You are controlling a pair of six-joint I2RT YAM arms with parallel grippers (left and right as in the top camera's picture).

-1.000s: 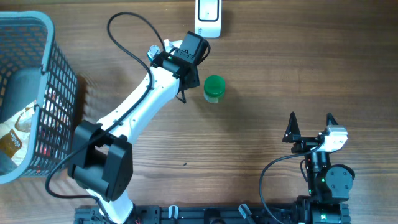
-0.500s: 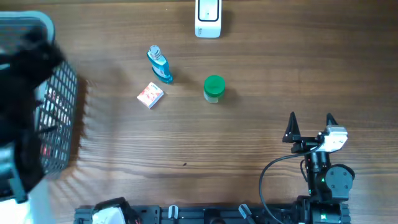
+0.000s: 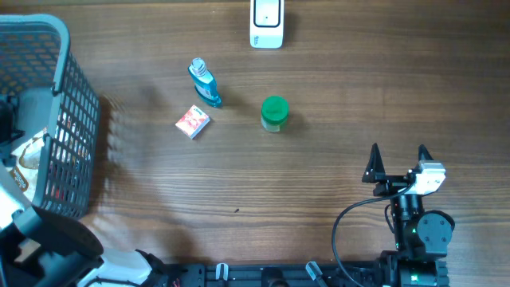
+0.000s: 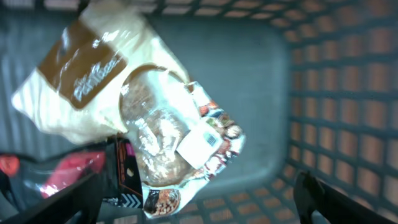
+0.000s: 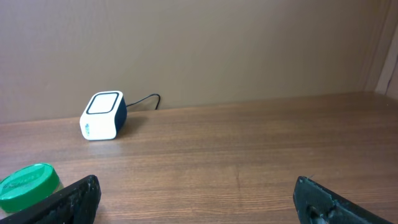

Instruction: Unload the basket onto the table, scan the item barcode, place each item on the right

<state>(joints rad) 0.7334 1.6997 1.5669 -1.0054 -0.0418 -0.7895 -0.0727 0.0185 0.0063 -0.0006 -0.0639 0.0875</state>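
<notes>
The white barcode scanner [image 3: 267,20] stands at the table's far edge, and the right wrist view shows the scanner [image 5: 102,115] too. My left gripper [image 4: 196,202] hangs open inside the grey basket [image 3: 76,119], above a clear snack bag with a white barcode label [image 4: 202,142]. Beside that bag lie a cream and brown bag [image 4: 81,74] and a red packet [image 4: 50,171]. A blue bottle [image 3: 205,82], a small box [image 3: 193,122] and a green-lidded jar [image 3: 274,113] sit on the table. My right gripper [image 3: 398,159] rests open and empty at the near right.
The basket's mesh wall [image 4: 336,93] rises close on the right of my left fingers. The scanner's cable runs off behind it. The green jar lid [image 5: 28,180] shows at the lower left of the right wrist view.
My left arm has swung from beside the scanner to the basket, and its gripper has opened. The blue bottle and small box now show lying on the table. The right arm has stayed still.
</notes>
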